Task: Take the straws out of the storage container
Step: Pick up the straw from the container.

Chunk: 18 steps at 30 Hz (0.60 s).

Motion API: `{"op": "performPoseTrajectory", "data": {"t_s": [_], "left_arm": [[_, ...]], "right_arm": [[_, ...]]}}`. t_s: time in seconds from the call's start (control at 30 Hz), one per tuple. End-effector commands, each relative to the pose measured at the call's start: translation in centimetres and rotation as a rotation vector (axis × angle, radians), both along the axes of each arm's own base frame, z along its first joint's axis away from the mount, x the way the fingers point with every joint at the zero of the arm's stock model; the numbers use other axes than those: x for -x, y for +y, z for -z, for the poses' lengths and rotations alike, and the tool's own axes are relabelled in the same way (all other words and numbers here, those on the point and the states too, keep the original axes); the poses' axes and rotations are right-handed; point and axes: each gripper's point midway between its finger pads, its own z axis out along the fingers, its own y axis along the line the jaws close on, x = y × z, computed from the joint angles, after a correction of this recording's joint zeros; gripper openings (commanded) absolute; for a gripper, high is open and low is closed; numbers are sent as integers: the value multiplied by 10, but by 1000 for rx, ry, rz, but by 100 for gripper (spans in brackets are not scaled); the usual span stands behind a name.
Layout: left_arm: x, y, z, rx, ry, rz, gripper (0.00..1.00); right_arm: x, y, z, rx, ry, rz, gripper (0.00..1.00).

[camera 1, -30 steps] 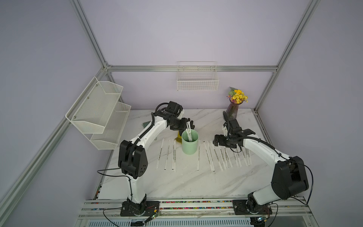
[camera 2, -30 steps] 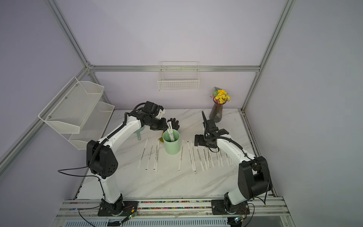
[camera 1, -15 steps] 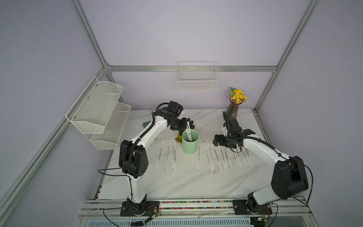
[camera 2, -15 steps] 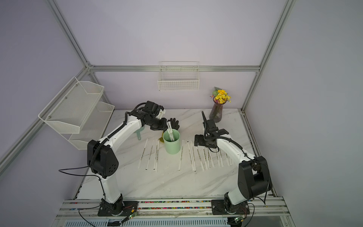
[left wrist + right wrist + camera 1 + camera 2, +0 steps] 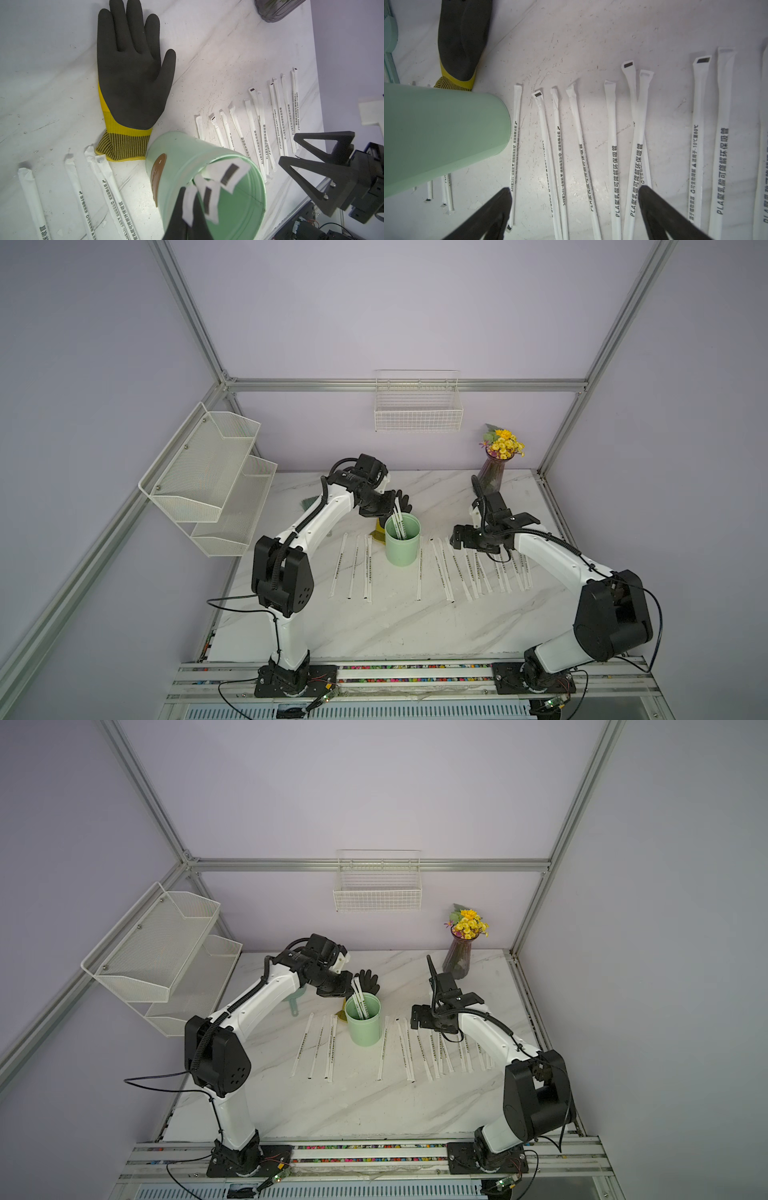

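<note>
The left gripper [image 5: 188, 212] has its black jaws pressed together on the top end of one of the straws [image 5: 188, 202], at the mouth of the storage container [image 5: 401, 551]. The container is one smooth mint-green cup with a brown oval label, standing upright mid-table. Three white paper-wrapped straw tops, two with a dark band, show inside it. The right gripper [image 5: 574, 191] hangs with its jaws spread wide over straws lying flat on the marble table [image 5: 374, 626]. About twelve lie on its side of the cup and four on the other side. One black-and-yellow glove [image 5: 128, 83] lies just behind the cup.
</note>
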Motion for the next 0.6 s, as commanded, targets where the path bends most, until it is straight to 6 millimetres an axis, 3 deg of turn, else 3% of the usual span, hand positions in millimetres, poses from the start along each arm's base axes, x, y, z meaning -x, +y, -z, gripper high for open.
{"op": "performPoseTrajectory", "data": {"t_s": [0.0,0.57], "left_arm": [[4,-2,-37,16,-81,37,4],[14,3,-62,-23,-105,67,4]], "right_arm": [[0,0,0,-16,-2,1,97],[-1,3,-9,-36,-18,-1,97]]}}
